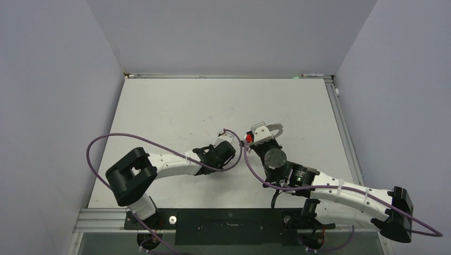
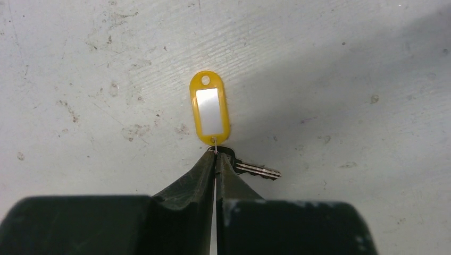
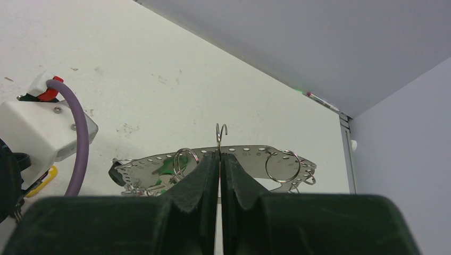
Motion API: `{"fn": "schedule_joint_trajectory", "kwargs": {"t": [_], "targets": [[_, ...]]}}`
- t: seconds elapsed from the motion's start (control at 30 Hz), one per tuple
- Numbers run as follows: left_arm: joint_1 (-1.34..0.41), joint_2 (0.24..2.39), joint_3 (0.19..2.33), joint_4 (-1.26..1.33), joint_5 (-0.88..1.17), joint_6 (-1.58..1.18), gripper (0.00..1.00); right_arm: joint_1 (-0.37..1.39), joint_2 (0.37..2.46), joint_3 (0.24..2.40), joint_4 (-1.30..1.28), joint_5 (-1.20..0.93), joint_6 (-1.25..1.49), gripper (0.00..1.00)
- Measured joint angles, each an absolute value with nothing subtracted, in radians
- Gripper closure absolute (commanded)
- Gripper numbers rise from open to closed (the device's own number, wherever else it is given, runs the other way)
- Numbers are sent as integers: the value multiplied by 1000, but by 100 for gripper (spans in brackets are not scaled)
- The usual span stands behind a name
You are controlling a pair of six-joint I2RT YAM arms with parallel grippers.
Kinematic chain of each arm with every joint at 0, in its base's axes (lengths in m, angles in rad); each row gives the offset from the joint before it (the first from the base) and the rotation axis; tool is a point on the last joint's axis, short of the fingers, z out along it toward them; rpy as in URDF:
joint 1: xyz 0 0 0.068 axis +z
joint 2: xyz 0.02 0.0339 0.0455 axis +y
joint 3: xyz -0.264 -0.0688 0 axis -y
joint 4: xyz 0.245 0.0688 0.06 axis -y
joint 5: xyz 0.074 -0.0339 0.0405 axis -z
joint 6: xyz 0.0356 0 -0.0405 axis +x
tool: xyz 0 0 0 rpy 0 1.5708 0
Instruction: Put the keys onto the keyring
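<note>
Yellow-tagged key (image 2: 210, 111), lying on the surface (image 2: 345, 79), is pinched at its wire link (image 2: 215, 150) by the shut left fingers (image 2: 199, 178) while the keyring (image 3: 250, 154) is clamped in the right fingers (image 3: 202, 178); so slight a hold could be lost in lifting.

- On the table (image 2: 345, 69), the tag (image 2: 209, 109) lies ahead of my left gripper (image 2: 215, 155); the key (image 2: 256, 170) points right from its tips.
- Right of it, the keyring (image 3: 220, 130) rises between my right gripper (image 3: 219, 157) tips, a perforated strip (image 3: 250, 153) behind.
- My left wrist (image 3: 42, 127) sits left of that strip.
</note>
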State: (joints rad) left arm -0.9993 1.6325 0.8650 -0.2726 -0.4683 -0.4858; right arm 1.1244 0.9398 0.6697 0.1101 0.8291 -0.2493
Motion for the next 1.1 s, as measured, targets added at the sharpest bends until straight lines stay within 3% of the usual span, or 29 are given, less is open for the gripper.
{"fn": "schedule_joint_trajectory", "kwargs": {"t": [0.7, 1.1], "targets": [[-1045, 1115, 850, -304, -321, -265, 100, 1124, 831, 673, 69, 722, -200, 95], [-1148, 778, 779, -358, -208, 61, 100, 1124, 823, 689, 40, 586, -197, 95]]}}
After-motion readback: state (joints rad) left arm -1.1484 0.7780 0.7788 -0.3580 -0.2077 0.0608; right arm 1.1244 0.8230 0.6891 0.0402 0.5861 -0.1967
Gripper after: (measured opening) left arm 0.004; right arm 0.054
